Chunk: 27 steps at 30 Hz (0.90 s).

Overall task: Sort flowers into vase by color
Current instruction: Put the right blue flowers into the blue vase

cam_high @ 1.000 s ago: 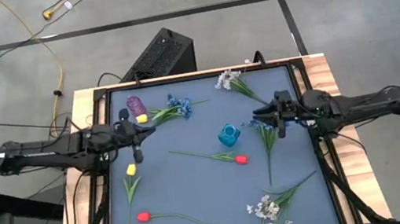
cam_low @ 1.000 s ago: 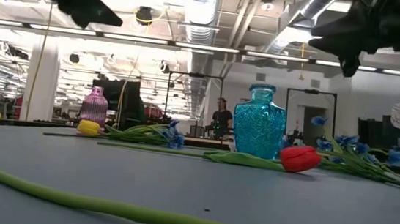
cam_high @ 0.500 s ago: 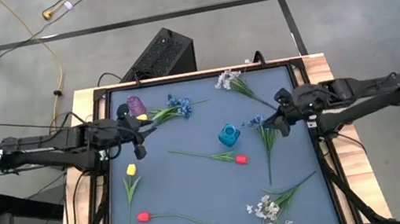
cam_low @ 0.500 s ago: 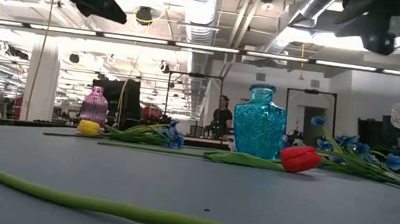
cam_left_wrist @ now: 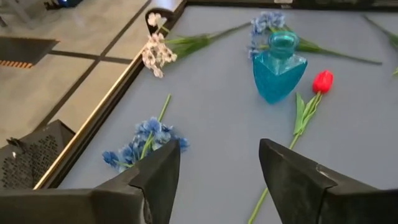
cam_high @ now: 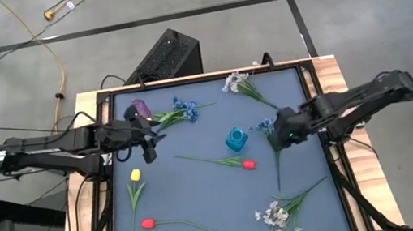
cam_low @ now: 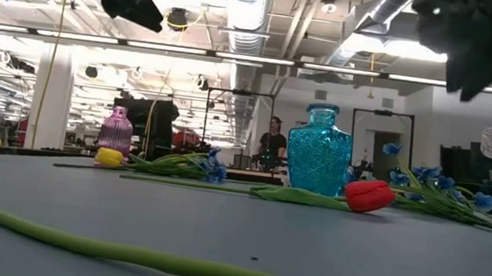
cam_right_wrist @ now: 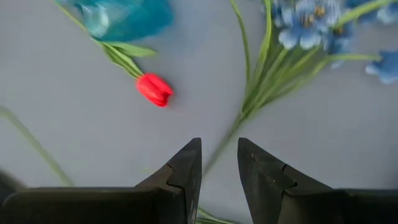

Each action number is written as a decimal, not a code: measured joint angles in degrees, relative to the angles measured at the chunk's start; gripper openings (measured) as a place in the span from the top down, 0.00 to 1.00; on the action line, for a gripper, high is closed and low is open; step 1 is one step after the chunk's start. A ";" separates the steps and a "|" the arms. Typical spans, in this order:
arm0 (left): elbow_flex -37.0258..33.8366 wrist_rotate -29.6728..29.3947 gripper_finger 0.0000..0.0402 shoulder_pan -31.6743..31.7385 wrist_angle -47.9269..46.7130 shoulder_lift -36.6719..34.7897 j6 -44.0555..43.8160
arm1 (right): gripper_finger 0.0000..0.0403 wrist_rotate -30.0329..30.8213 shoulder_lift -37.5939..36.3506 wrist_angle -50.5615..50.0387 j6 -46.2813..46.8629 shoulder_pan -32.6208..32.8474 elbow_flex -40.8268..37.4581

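Near edge: smooth red tulip (cam_high: 147, 223) on a thin green stem and a white bunch (cam_high: 275, 215) lie flat on the matte table (cam_high: 201, 190). Mid-table: faceted blue glass vase (cam_high: 235, 139). Right gripper (cam_high: 278, 130), fingers slightly apart, hovers over the blue sprig (cam_right_wrist: 311, 18). Left gripper (cam_high: 147, 137), fingers wide, empty, by the ribbed purple vase (cam_low: 116, 131).

My right arm covers part of the blue sprig from above — the turquoise vase (cam_right_wrist: 121, 15) is cut off at my right wrist view's edge.
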 joint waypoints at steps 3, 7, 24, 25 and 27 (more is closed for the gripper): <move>0.00 0.66 0.43 0.00 0.02 1.05 -0.09 | 0.67 -0.74 4.36 0.01 0.08 1.35 0.00; 0.00 1.05 0.38 0.00 0.21 1.70 -0.04 | 0.67 -0.16 7.87 -0.21 -1.63 2.67 0.00; 0.00 0.99 0.34 0.00 -3.02 1.66 -2.71 | 0.37 0.82 9.14 10.85 2.98 -1.51 -9.22; 0.00 0.97 0.34 -0.02 -3.00 1.66 -2.71 | 0.37 0.82 9.35 11.70 3.87 -1.25 -9.83; 0.00 0.82 0.34 -0.02 -3.00 1.66 -2.71 | 0.37 1.01 10.19 12.72 5.79 -0.57 -11.00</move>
